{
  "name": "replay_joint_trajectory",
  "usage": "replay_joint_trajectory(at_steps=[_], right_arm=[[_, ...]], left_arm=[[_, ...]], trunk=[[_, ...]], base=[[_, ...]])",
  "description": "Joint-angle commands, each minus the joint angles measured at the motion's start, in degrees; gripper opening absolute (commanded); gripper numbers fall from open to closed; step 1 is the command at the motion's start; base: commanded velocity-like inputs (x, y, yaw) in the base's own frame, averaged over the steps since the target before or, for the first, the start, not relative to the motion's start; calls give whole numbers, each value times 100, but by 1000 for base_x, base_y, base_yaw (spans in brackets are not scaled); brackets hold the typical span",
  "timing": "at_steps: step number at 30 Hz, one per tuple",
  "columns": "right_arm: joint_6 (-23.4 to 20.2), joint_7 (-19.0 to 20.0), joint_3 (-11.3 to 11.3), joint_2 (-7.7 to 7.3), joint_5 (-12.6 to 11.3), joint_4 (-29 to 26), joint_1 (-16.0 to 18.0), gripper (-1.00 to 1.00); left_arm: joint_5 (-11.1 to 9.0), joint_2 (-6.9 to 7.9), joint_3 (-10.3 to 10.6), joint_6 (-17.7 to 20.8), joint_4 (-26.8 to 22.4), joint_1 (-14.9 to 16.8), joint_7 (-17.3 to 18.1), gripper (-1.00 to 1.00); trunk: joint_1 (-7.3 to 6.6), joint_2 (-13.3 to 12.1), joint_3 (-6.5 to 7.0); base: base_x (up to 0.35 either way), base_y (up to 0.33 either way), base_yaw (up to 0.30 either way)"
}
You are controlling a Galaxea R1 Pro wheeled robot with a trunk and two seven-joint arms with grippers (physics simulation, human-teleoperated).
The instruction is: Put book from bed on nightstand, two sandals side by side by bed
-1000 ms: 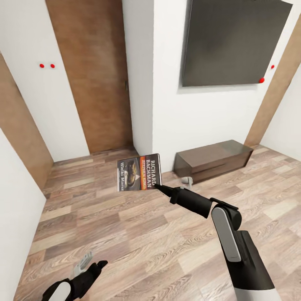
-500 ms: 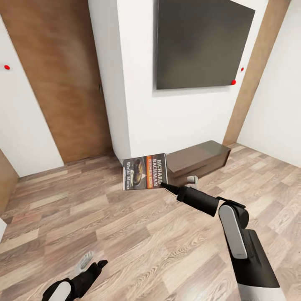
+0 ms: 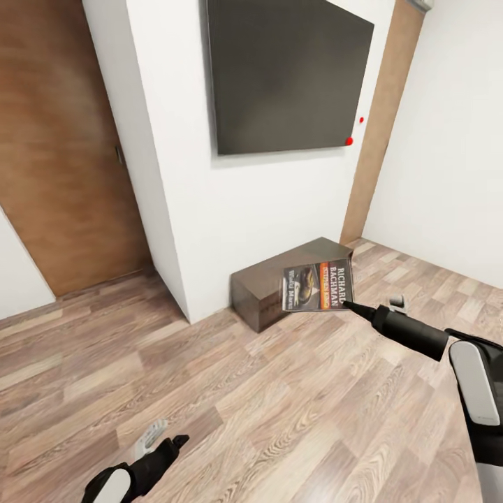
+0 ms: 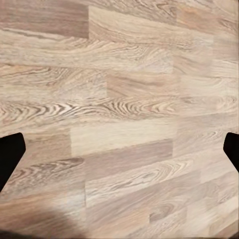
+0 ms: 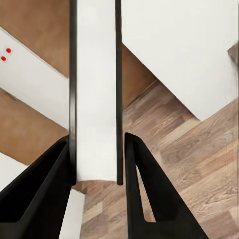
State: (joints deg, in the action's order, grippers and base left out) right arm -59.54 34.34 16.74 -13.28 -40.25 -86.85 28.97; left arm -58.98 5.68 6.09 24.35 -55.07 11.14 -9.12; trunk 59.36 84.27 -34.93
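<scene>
In the head view my right gripper (image 3: pixel 347 304) is shut on the lower corner of the book (image 3: pixel 316 285), a thin paperback with a dark cover, an orange band and white lettering, held upright in the air. In the right wrist view the book (image 5: pixel 94 89) is seen edge-on, its white pages between the two black fingers (image 5: pixel 47 189). My left gripper (image 3: pixel 164 443) hangs low over the floor, open and holding nothing; its view has one dark fingertip (image 4: pixel 10 154) at each side edge over bare planks. The bed, nightstands and sandals are out of view.
A low dark brown cabinet (image 3: pixel 272 279) stands against the white wall, just behind the book, under a large dark wall panel (image 3: pixel 286 77). A brown wooden door (image 3: pixel 63 175) is at the left. Wood-plank floor (image 3: pixel 230 391) spreads in front of me.
The whole view has swung right along the wall, so the camera has moved. The book stays in my right gripper, now in front of the low cabinet. The left gripper holds its pose.
</scene>
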Motion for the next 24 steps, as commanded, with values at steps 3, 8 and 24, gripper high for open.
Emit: replay_joint_trajectory(at_steps=[3,8,24], right_arm=[[-46,41,58,-176,-299,159,8,-100],[-46,53,73,-456,-436,242,-25,-100],[-46,342,101,-988,-785,158,-262,-100]], left_arm=[[112,-61,16,7,-12,2,-51,100],[197,-90,15,11,-13,2,-46,100],[248,-127,23,43,-6,2,-58,100]], trunk=[[3,3,6],[3,3,24],[3,3,62]], base=[[330,-19,-256],[330,-7,-256],[329,-49,-258]])
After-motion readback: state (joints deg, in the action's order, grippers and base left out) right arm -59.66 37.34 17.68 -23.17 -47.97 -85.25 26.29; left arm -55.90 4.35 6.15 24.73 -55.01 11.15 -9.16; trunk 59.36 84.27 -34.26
